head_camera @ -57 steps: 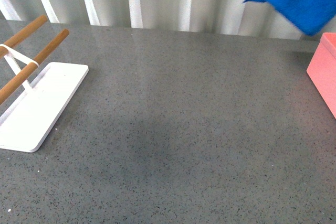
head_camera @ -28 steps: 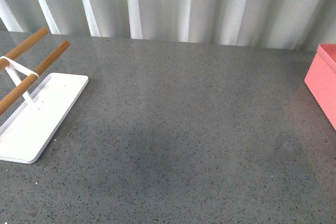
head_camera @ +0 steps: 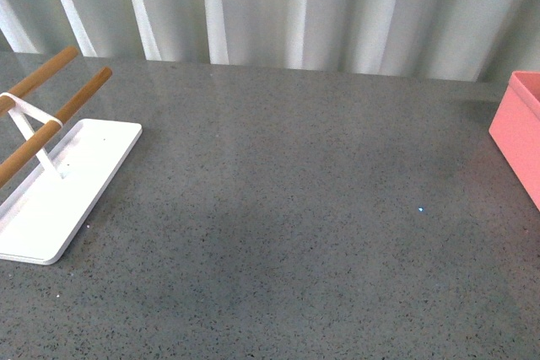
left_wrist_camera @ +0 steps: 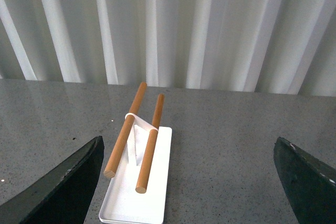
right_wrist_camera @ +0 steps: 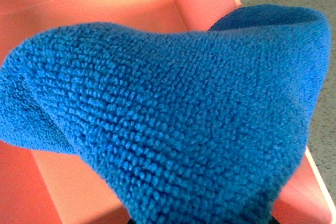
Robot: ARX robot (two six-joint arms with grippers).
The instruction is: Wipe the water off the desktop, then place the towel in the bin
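towel [right_wrist_camera: 168, 119] hangs over the open pink bin [right_wrist_camera: 79, 3], off the table [head_camera: 295, 208]. right claw hidden behind the cloth, can't tell its grip. left claw [left_wrist_camera: 188, 141] wide, empty. Suggest: centre over the bin and lower before release so no corner drapes the wall.

Blue towel [right_wrist_camera: 168, 108], salmon-pink bin [head_camera: 521, 132], black-and-white-speckled grey desktop [head_camera: 295, 191].

1. the desktop [head_camera: 295, 208] looks like grey stone with tiny specks, smooth and a bit shiny.
2. the towel [right_wrist_camera: 168, 119] is fuzzy blue cloth with little loops.
3. the bin [head_camera: 519, 132] is smooth pink plastic.
4. the tray [head_camera: 63, 196] on the desktop is smooth and white, with two wooden rods [head_camera: 80, 97] above it.
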